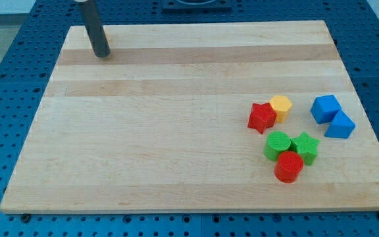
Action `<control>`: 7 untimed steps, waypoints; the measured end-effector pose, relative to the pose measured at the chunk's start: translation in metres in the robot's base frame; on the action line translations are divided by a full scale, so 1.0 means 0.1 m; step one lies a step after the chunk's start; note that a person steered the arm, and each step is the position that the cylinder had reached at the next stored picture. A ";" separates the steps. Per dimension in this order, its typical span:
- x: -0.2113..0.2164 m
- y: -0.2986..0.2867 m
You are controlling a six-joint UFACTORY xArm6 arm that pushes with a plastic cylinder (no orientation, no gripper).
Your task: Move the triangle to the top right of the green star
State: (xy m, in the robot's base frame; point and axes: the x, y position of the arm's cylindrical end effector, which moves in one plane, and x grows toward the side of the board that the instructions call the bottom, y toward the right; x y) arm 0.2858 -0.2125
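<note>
Presently logged: blue triangle (pixel 340 125) far toward view's lower right of my tip (pixel 102 54), just right of green star (pixel 306 146); no fingers fitted, nothing grasped.

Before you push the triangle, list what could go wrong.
1. The blue triangle touches the blue cube, so a push may drag the cube along.
2. The green star sits tight against the green cylinder and red cylinder; a bump could shift the star itself.
3. My tip is at the view's top left, far from the blocks; a straight path to the triangle crosses the red star and yellow block.
</note>
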 end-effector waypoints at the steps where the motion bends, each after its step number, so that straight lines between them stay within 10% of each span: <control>1: -0.04 -0.11; 4: -0.28 -0.11; 7: 1.17 0.63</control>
State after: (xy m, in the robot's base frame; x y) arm 0.4030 -0.1494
